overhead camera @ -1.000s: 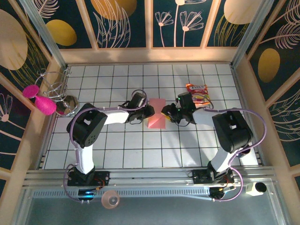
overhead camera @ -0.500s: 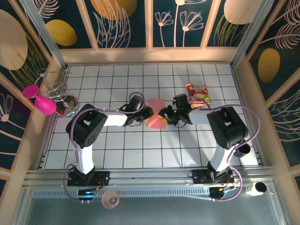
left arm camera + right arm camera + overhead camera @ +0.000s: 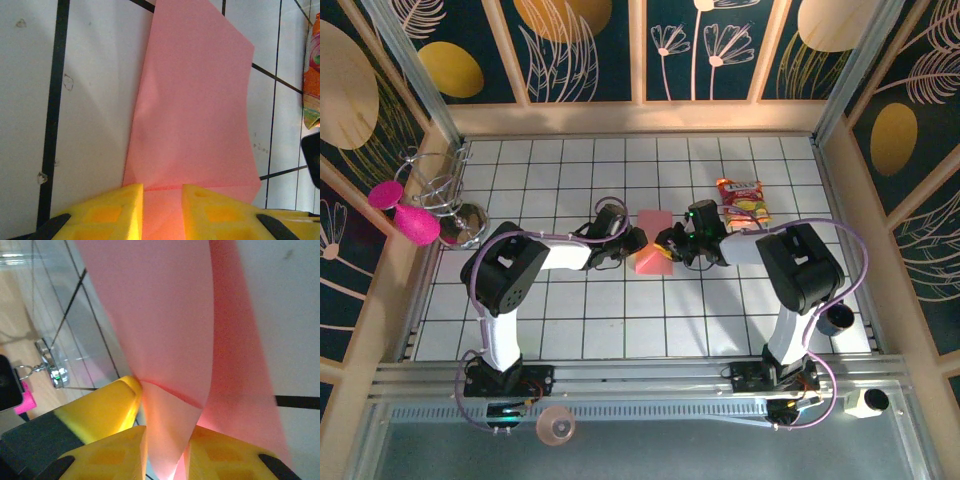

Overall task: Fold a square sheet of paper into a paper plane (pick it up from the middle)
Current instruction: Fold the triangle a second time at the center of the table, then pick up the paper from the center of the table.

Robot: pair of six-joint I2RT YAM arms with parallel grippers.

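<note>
The pink paper [image 3: 652,252] lay in the middle of the bench [image 3: 570,305], long axis near to far. The left end effector [image 3: 637,241] held its fingers parted over it, the right end effector [image 3: 668,243] was closing around its raised flap.

one pink paper sheet [image 3: 653,245]; one snack packet [image 3: 743,200]; two magenta shapes [image 3: 386,193]; one wire rack [image 3: 438,185]

Overhead view: bright, even light, seemingly from above, sharp throughout; short soft shadows beneath the arms [image 3: 510,270] on the white tiles [image 3: 570,320]. Wrist views: yellow fingers [image 3: 100,215] blurred close up; square sheet of paper [image 3: 195,100] glows orange between them.
</note>
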